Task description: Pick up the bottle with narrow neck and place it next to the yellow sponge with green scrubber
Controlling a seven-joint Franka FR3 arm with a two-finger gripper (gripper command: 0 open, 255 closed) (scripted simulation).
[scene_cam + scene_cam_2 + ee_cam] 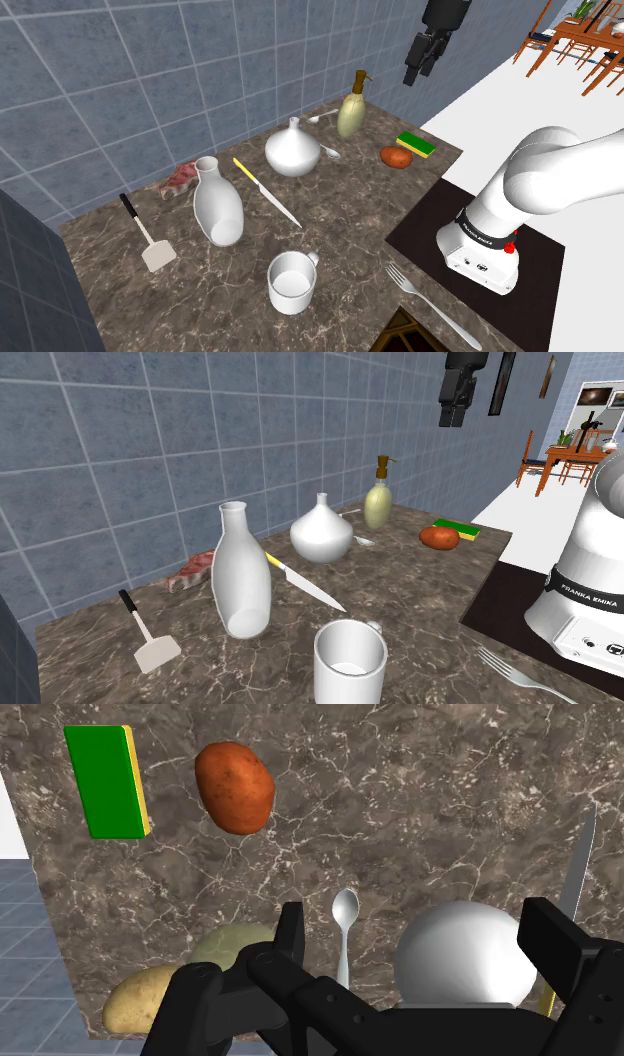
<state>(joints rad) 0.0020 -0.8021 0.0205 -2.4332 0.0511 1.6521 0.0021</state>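
The gripper (413,72) hangs high above the back of the counter (340,235), its two black fingers spread apart with nothing between them that they touch; it is empty, and held wide, I judge, so that it can drop over something.

From the wrist view the gripper (425,942) looks straight down, and the round white bottle (460,954) with the narrow neck sits in the gap between the fingers, far below; that line-up suggests the reach toward the bottle is the step in hand, and the lift has not yet begun. The bottle (293,150) stands upright on the counter near the tiled wall; its neck is the slim part and likely the easiest place to clasp, since the belly looks too broad for the fingers.

Just beside the bottle lies a spoon (344,919); on its other side a knife (266,190) lies along the counter; either might be nudged on the way down. Past the spoon stands a soap dispenser (351,112).

Further out, near the counter's corner, lies the sponge (416,144), yellow with a green top, flat; a reddish-brown potato (396,157) rests just beside it, so the bottle's spot must be chosen on a free side.
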